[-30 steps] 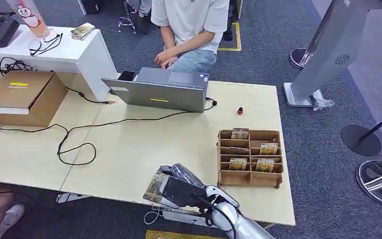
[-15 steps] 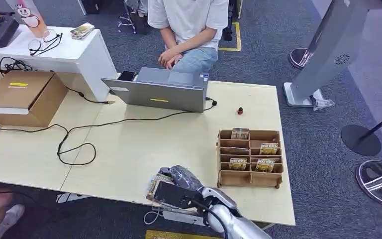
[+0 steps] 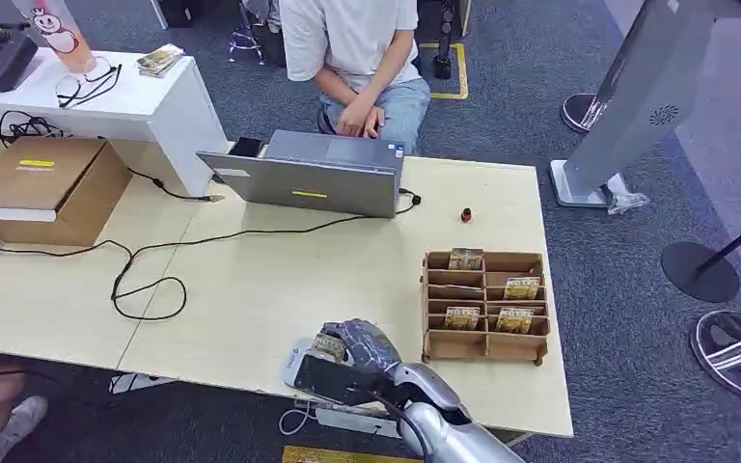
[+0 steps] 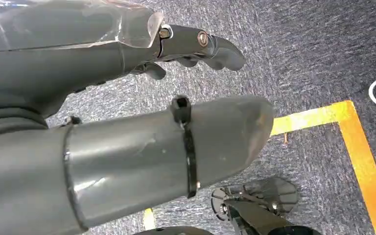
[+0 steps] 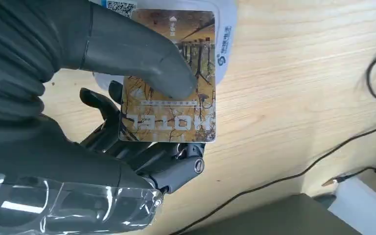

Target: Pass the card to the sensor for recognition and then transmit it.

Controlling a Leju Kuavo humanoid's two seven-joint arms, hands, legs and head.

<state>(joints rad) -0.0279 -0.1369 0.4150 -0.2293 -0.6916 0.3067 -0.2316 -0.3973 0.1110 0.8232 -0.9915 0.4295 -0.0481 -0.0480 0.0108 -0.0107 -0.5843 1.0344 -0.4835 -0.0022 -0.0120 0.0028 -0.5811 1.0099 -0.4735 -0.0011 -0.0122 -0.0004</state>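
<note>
Right wrist view: thumb (image 5: pixel 142 63) hides card (image 5: pixel 176 112) middle; sensor (image 5: pixel 225 39) mostly covered.

The pale wooden surface (image 3: pixel 280 280) carries a grey laptop (image 3: pixel 314 176) at its far edge, a black cable (image 3: pixel 145 275) looping across its left part, a small red-capped bottle (image 3: pixel 465 214) near the far right, a wooden compartment rack (image 3: pixel 485 306) by the right edge, and a white sensor pad (image 3: pixel 294 362) at the near edge.
</note>
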